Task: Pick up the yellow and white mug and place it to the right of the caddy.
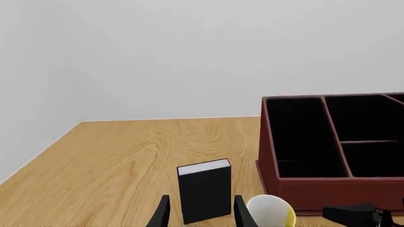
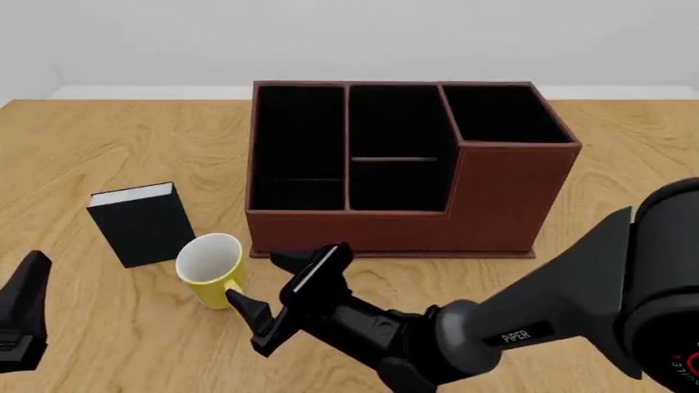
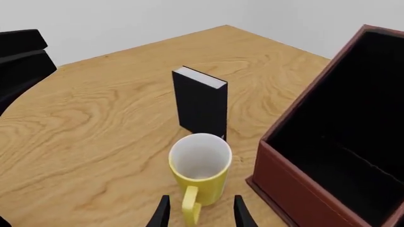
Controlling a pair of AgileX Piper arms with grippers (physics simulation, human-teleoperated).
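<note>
On table [image 2: 611,147], front-left of the caddy [image 2: 480,205]: yellow and white mug [image 2: 213,270], upright, handle facing the right gripper [image 2: 286,288]. Right gripper: jaws parted, empty, handle between the fingertips, not touching. Right arm lettered "PIPER" in white. Black book [image 2: 142,223] standing just behind the mug. Left gripper [image 1: 200,213]: jaws parted, empty, low at left, apart from the mug.

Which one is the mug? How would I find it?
Find the big reddish-brown caddy on the wooden table. Near its front left corner, beside a small black book, stands the mug. It is the only round thing: white above, yellow below.
</note>
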